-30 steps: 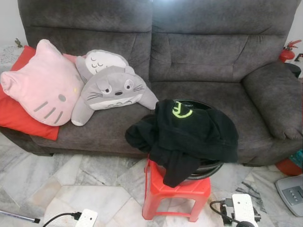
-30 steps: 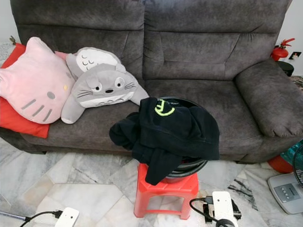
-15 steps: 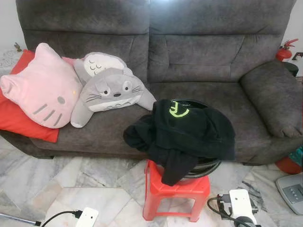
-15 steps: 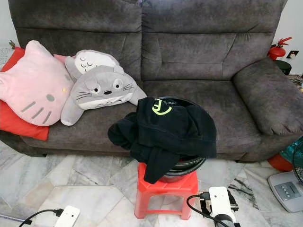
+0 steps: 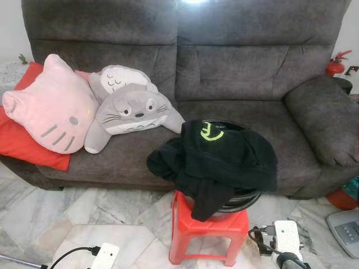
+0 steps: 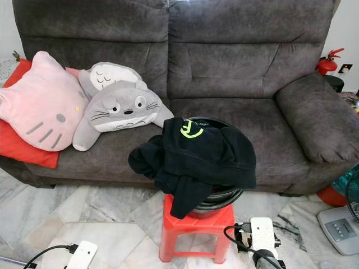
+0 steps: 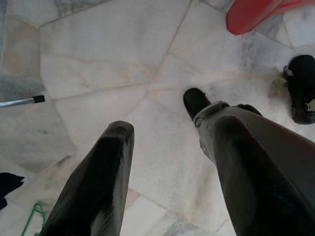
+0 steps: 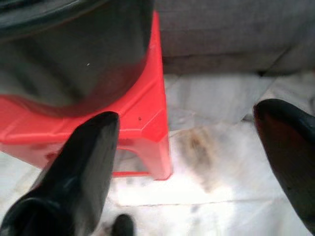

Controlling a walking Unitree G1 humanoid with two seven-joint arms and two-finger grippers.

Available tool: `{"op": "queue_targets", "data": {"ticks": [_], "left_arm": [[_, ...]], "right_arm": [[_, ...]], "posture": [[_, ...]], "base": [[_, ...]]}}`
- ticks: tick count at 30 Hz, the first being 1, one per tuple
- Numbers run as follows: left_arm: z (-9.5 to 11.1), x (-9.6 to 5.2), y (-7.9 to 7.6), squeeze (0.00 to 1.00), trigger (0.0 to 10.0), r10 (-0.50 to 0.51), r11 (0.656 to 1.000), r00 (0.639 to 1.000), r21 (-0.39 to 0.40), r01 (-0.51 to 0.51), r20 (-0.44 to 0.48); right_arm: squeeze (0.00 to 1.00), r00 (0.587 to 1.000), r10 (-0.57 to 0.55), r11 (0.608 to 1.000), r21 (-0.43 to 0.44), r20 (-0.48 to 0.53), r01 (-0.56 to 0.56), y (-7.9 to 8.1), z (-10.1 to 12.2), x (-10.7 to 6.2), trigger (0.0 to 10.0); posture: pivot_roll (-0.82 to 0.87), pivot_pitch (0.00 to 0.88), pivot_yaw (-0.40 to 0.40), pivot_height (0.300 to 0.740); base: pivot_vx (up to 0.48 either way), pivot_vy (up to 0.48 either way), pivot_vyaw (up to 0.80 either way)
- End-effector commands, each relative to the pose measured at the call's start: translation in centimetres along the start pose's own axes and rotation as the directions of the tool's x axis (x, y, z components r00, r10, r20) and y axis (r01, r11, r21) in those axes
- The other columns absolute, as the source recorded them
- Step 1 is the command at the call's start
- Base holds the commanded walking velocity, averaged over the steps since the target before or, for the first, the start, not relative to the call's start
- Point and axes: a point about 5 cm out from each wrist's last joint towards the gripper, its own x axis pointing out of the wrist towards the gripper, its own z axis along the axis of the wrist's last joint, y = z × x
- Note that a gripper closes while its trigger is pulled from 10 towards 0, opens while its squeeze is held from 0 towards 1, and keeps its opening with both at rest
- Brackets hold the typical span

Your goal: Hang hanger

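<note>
The right gripper (image 8: 189, 147) hangs low beside the red plastic stool (image 8: 142, 123), its two black fingers (image 8: 81, 167) spread wide apart with nothing between them; the stool's corner and the marble floor (image 8: 216, 167) show through the gap. The left gripper (image 7: 165, 162) is also down near the floor, its fingers (image 7: 103, 177) parted and empty above pale marble tiles (image 7: 98, 59). At one edge of the left wrist view a thin green wire hanger (image 7: 30, 216) lies on the floor beside a scrap of black cloth (image 7: 7, 184); a grey rod with a black tip (image 7: 22, 102) lies further off on the tiles.

On the stool (image 5: 207, 230) stands a round black basin (image 5: 241, 197), draped over by a black garment with a yellow-green logo (image 5: 216, 159), one sleeve hanging down over the basin's side. Just behind it is a dark grey fabric sofa (image 5: 241, 73). On the sofa's left end rest a pink cat-face cushion (image 5: 53, 106), a grey plush creature (image 5: 132, 109) leaning against it, and a red cushion (image 5: 22, 143) beneath. A red fire extinguisher (image 5: 338, 63) stands past the sofa's right arm, and a white device (image 5: 343, 230) sits on the floor at the right.
</note>
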Motion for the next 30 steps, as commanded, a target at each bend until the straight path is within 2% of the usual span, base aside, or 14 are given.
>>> {"op": "queue_targets", "data": {"ticks": [1,11,18,23,24,25,26,27,30], "left_arm": [[0.0,0.0,-0.2,0.0,10.0,0.001,1.0,1.0,-0.007,-0.001,-0.013],[-0.4,0.0,-0.4,0.0,10.0,0.015,0.999,1.0,-0.039,-0.015,-0.024],[-0.9,-0.1,-0.2,0.0,10.0,0.024,0.999,0.999,-0.04,-0.025,-0.038],[-1.3,-0.1,-0.3,0.0,10.0,0.025,0.999,0.999,-0.034,-0.027,-0.046],[-1.4,-0.1,-0.3,0.0,10.0,0.024,0.999,0.999,-0.032,-0.026,-0.049],[-1.5,-0.1,-0.3,0.0,10.0,0.023,0.999,0.998,-0.03,-0.025,-0.05],[-1.5,-0.1,-0.3,0.0,10.0,0.023,0.999,0.998,-0.029,-0.024,-0.05],[-1.6,-0.2,-0.3,0.0,10.0,0.022,0.999,0.998,-0.028,-0.024,-0.051],[-1.7,-0.2,-0.3,0.0,10.0,0.022,0.999,0.998,-0.027,-0.023,-0.051]], "right_arm": [[0.0,1.0,0.018,0.999,0.028,-0.019,-0.018,0.0,-0.1,0.0,10.0],[0.0,0.995,0.089,0.992,-0.08,-0.046,-0.093,-0.1,-0.1,0.0,10.0],[0.0,0.996,0.084,0.991,-0.102,-0.042,-0.088,-0.2,-0.4,-0.3,10.0],[0.0,0.999,0.021,0.983,-0.185,0.026,-0.016,-0.8,0.0,-0.5,10.0],[0.0,0.972,0.074,0.978,-0.208,0.224,-0.026,0.6,1.5,-1.9,10.0],[0.0,0.921,0.111,0.976,-0.217,0.373,-0.03,1.9,3.4,-3.9,10.0],[0.0,0.873,0.128,0.976,-0.217,0.47,-0.026,2.8,5.0,-5.9,10.0],[0.0,0.844,0.134,0.976,-0.217,0.519,-0.022,3.2,6.0,-7.2,10.0],[0.0,0.837,0.154,0.974,-0.223,0.525,-0.039,3.7,6.6,-7.5,10.0]], "posture": [[-0.18,0.0,-0.036,0.74],[-0.16,0.0,-0.055,0.74],[-0.18,0.03,-0.051,0.74],[-0.19,0.038,-0.052,0.74],[-0.2,0.041,-0.054,0.74],[-0.2,0.043,-0.055,0.74],[-0.2,0.043,-0.055,0.74],[-0.2,0.046,-0.056,0.74],[-0.2,0.054,-0.058,0.74]], "base": [[0.0,0.0,0.0],[0.0,0.0,0.0],[0.0,0.0,0.0],[0.0,0.0,0.0],[0.0,0.0,0.0],[0.0,0.0,0.0],[0.0,0.0,0.0],[0.0,0.0,0.0],[0.0,0.0,0.0]]}}
